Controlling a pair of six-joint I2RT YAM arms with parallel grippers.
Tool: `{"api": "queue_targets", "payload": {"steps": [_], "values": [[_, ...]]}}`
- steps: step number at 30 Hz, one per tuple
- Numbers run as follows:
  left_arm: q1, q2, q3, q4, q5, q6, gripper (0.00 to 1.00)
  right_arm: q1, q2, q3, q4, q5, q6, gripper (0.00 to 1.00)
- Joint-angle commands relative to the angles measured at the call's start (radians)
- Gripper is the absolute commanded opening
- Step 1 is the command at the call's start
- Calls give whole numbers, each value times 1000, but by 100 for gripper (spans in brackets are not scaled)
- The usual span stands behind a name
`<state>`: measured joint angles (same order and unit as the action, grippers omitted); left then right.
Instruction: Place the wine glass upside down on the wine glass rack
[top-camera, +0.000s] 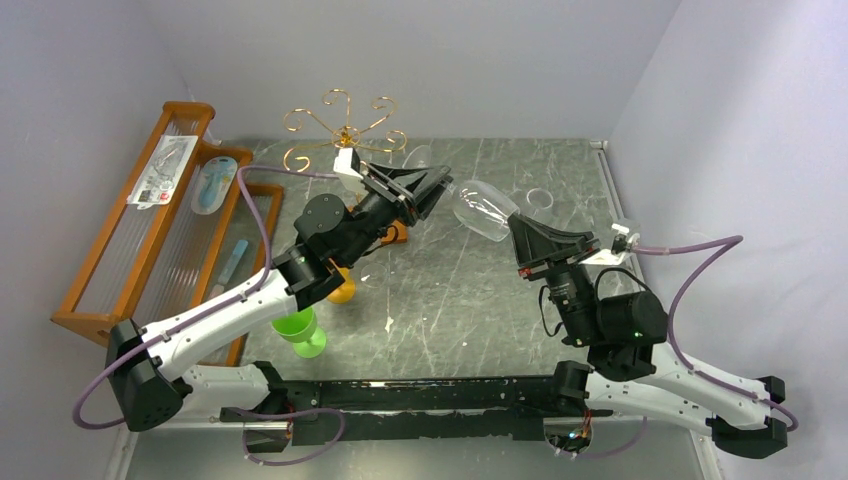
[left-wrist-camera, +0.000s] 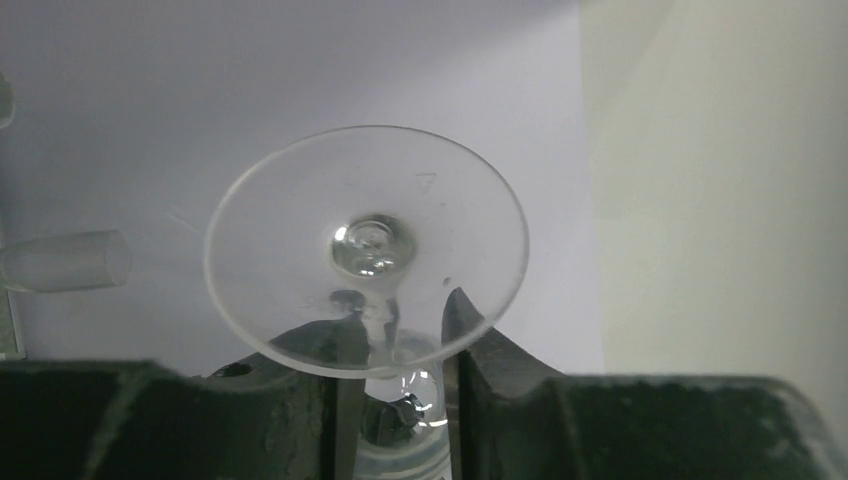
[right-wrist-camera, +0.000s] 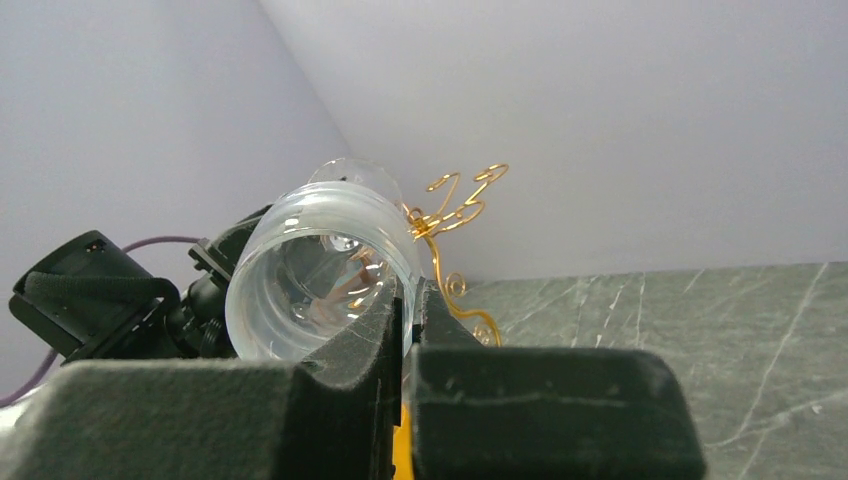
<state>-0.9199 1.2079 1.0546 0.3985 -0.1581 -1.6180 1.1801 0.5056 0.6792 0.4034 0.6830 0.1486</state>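
**A:** From above, where is the clear stemmed wine glass (top-camera: 483, 210)?

**B:** It lies sideways in the air over the grey-green marbled desk (top-camera: 470, 300), between the two arms. The right pincer (top-camera: 513, 222) is clenched on the bowl's rim, and the left pincer (top-camera: 437, 186) straddles the stem. The gold wire tree-shaped rack (top-camera: 345, 130) stands just behind the left arm, which hides most of its wooden base. The glass's foot is near the curled arms, but I can't make out whether it touches them.

**A:** And the left wrist view?

**B:** The round foot faces the camera, with the stem running down between the black fingers (left-wrist-camera: 470, 350). A sliver of space seems to show beside the stem, so I cannot tell whether they grip it. The bowl is cut off below.

**A:** Right wrist?

**B:** Its padded fingers (right-wrist-camera: 350, 340) pinch the bowl's wall at the rim. The left pincer is blurred through the glass. Only a few gold curls peek out behind the bowl.
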Motion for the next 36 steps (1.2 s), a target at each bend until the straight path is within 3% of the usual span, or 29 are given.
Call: {"api": "queue_targets", "payload": {"steps": [1,4,5,8,15,20,23,26,30,36], "values": [[-4,-37,-13,58,-100,15,31,6,-22,-9,71,-27,4,0],[-6,-32,0,45,-116,55,8,6,-24,-5,48,-44,20,0],[-6,-23,20,38,-112,79,5,6,-21,5,16,-44,28,0],[-7,-2,65,34,-93,201,5,5,-5,42,-94,-29,63,2],[-7,-50,0,51,-49,465,5,6,-88,84,-427,-17,192,52],[-8,-127,-30,-30,-15,688,5,5,-177,111,-665,-105,259,61],[-7,-172,-46,-84,33,843,5,5,-194,136,-709,-181,256,65],[-8,-200,-43,-162,127,987,5,5,-138,194,-709,-247,238,70],[-8,-214,-12,-272,251,1159,5,5,50,325,-750,-332,197,78],[-7,-246,-29,-258,415,1227,5,6,290,422,-705,-502,160,79]]}}
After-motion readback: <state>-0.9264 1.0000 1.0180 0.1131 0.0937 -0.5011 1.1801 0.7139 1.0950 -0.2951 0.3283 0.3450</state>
